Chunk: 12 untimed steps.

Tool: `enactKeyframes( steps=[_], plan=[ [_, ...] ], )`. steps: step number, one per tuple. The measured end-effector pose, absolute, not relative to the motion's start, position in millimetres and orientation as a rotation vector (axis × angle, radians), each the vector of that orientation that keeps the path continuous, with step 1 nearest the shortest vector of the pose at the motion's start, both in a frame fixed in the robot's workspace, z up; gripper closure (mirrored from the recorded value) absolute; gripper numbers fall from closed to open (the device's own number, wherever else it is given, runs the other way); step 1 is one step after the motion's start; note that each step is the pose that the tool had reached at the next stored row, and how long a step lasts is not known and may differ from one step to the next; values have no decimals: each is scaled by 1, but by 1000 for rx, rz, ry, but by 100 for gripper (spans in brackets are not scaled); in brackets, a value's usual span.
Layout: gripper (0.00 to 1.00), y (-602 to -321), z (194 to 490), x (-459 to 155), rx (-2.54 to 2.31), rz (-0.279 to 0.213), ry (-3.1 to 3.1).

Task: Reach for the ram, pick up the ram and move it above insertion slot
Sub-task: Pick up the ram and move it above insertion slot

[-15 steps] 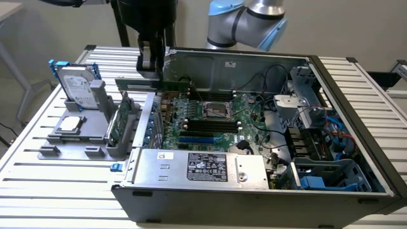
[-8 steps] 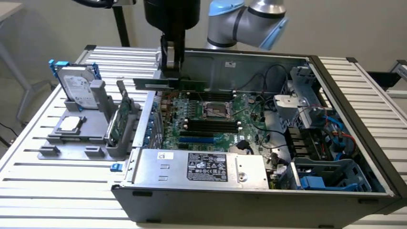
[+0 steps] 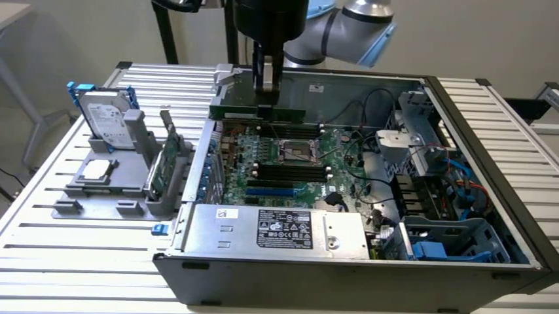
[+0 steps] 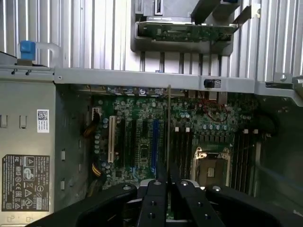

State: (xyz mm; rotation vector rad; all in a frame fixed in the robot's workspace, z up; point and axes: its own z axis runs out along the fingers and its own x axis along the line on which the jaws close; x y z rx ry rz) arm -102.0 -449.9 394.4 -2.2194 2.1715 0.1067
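Slatted aluminium bench [image 3: 52, 222], open PC case [image 3: 489, 261] on it. Ram [image 3: 258, 114] held edge-on above the motherboard [image 3: 288, 163], gripper [image 4: 168, 182] clenched on it. Hard drive [image 3: 109, 121] sits in its grey holder at the exterior view's left.

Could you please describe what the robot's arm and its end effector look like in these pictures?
The arm has rounded silver-grey joint housings with a light blue cap. Below it hangs a black, boxy wrist section. The end effector is black, with two slim parallel fingers dotted with small screw holes, mounted on angled black linkage bars with silver pins.
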Motion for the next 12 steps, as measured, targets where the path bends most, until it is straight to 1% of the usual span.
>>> enactKeyframes(
  steps=[12],
  plan=[
    [87, -412, 386, -74, -2220, 107, 2172]
  ],
)
